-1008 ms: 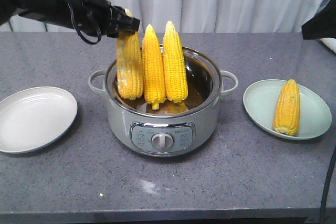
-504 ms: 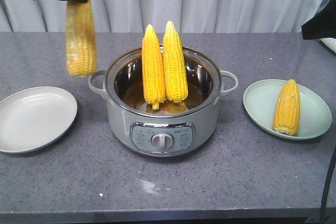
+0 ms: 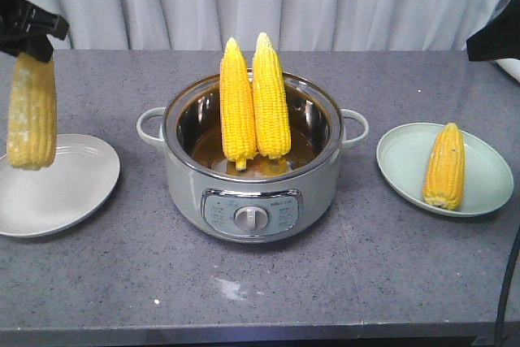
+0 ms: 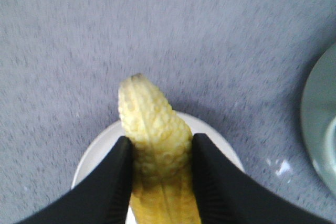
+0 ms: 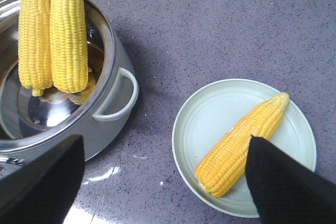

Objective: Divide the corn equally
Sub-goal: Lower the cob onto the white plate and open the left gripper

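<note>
As the counter stands now: grey speckled counter (image 3: 366,282) carrying one cooker in the middle and one plate at each side.
Electric cooker pot (image 3: 252,201): open, no lid on it; two bright yellow cobs (image 3: 238,103) (image 3: 270,99) stand upright inside, touching each other, points up.
Left plate (image 3: 81,188): white and shallow, nothing lying on it yet.
Right plate (image 3: 398,160): pale green, with one cob (image 3: 445,166) lying flat on it.
Held cob (image 3: 32,111): paler than the others, hanging vertical with its thick end down, above the left plate; I cannot tell if it already touches.
Left gripper (image 4: 159,148): closed tight on the narrow pointed end of the held cob, one finger on each side.
Right gripper (image 5: 165,145): jaws wide apart, holding nothing, hovering above the right plate.
Task progress: by my judgement one cob is placed, one is arriving, and two remain in the pot, so each plate should get two.
Risk: the grip is only on the tapered tip, so the cob may slide out. If it is let go from too high, it may bounce or roll over the low rim onto the counter.
Change from earlier: one second ago this cob stood in the pot beside the other two. Half a second ago it hung about as high, near the pot's left handle; now it is over the plate. The other three cobs have not moved.
</note>
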